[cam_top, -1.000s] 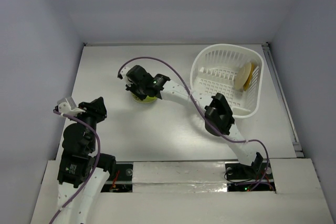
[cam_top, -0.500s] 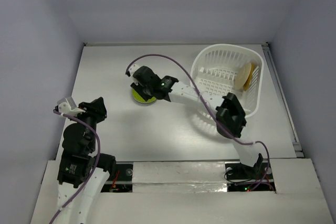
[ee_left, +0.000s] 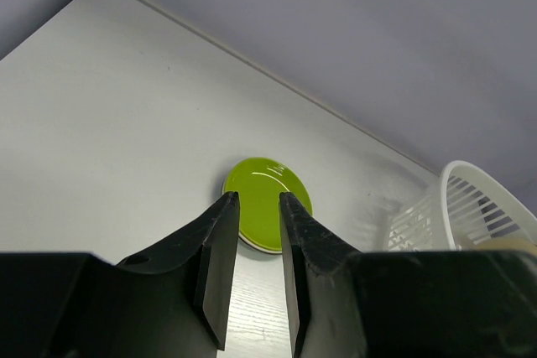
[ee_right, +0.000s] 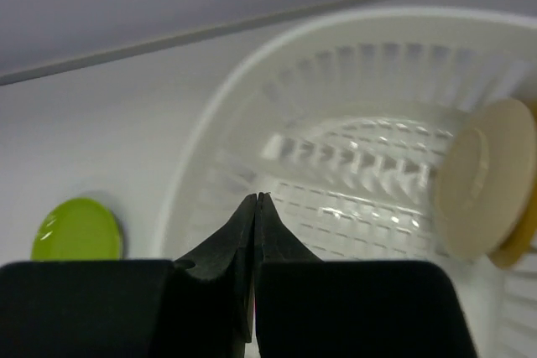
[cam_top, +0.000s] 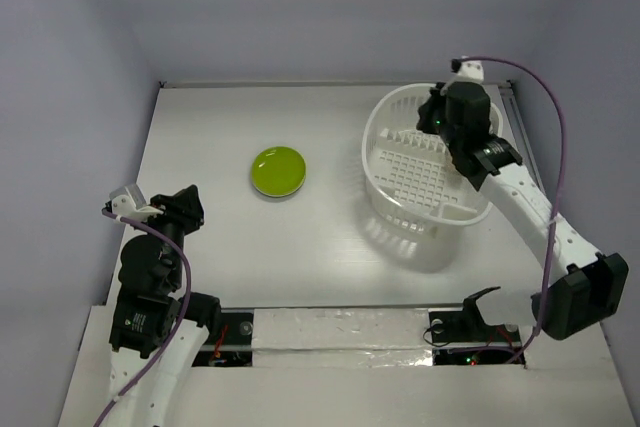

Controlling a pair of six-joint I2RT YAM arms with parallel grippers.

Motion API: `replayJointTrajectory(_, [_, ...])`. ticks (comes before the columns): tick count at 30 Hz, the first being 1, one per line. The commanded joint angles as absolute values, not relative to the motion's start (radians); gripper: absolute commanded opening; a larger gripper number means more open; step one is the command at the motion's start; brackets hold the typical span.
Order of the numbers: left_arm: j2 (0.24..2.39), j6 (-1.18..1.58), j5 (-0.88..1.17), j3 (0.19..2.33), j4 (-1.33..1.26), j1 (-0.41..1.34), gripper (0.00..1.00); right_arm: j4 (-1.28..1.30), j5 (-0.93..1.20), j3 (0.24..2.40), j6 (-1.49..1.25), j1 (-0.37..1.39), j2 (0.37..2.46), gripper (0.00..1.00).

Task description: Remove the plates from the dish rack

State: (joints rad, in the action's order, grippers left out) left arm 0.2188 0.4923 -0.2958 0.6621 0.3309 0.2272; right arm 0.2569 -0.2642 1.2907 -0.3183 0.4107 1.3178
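A lime green plate point(cam_top: 279, 171) lies flat on the table left of centre, with a pale rim showing under its near edge point(ee_left: 267, 179). The white dish rack point(cam_top: 418, 239) stands at the right. A cream plate point(ee_right: 477, 192) stands on edge inside it, and an orange-yellow one point(ee_right: 517, 246) is behind that; my right arm hides both from above. My right gripper point(cam_top: 431, 122) hovers over the rack's far side, shut and empty point(ee_right: 255, 197). My left gripper point(cam_top: 186, 209) stays at the near left, open and empty point(ee_left: 254, 199), pointing toward the green plate.
The table's back edge meets grey walls on three sides. A purple cable loops above the right arm point(cam_top: 540, 77). The right arm's elbow point(cam_top: 580, 297) hangs past the table's right near corner.
My right gripper let go of the green plate, left it on the table and swung right to above the rack, ending shut. The rack's near end stayed where it was. The left arm held still.
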Motion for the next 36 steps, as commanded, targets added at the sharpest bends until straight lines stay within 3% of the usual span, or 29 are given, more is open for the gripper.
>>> replayJointTrajectory(1, [0.209,0.492,-0.288,0.676,0.295,0.224,0.23,0.235,-0.206,1.175,-0.434,0.281,1.283,0.0])
replayJointTrajectory(3, [0.209,0.494,-0.288,0.676,0.293,0.224,0.23,0.216,-0.161,1.117,-0.449,0.204,1.272,0.04])
replayJointTrajectory(7, [0.209,0.494,-0.29,0.675,0.293,0.224,0.23,0.201,-0.16,1.069,-0.468,0.134,1.295,0.28])
replayJointTrajectory(13, [0.206,0.494,-0.29,0.676,0.296,0.233,0.23,0.163,-0.135,1.008,-0.499,0.055,1.304,0.48])
replayJointTrajectory(36, [0.196,0.494,-0.288,0.675,0.293,0.242,0.23,0.184,-0.178,0.963,-0.512,-0.035,1.319,0.48])
